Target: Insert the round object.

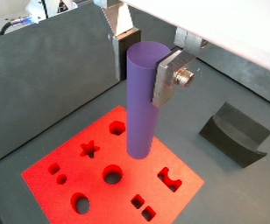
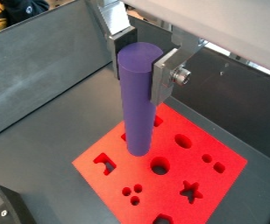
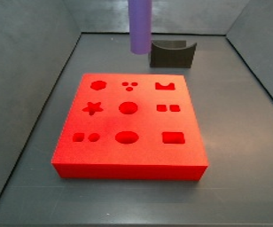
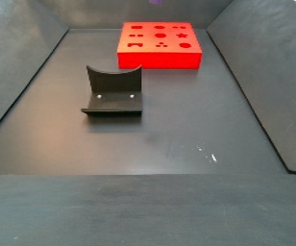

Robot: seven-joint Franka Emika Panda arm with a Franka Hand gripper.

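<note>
My gripper [image 1: 147,66] is shut on the round object, a long purple cylinder [image 1: 140,105], gripping near its top between two silver finger plates; both wrist views show this [image 2: 144,61]. The cylinder [image 2: 135,101] hangs upright above the red block [image 1: 103,206] and sits in no hole. In the wrist views its lower end appears close to a round hole [image 1: 111,178] [image 2: 161,166]. In a side view the cylinder [image 3: 140,27] comes down from the top edge beyond the block [image 3: 129,167]; the gripper is out of that view.
The red block [image 2: 161,197] has several shaped holes. A dark fixture [image 3: 171,53] stands on the floor behind it, also seen in a wrist view [image 1: 233,131] and a side view [image 4: 112,91]. Grey walls enclose the dark floor.
</note>
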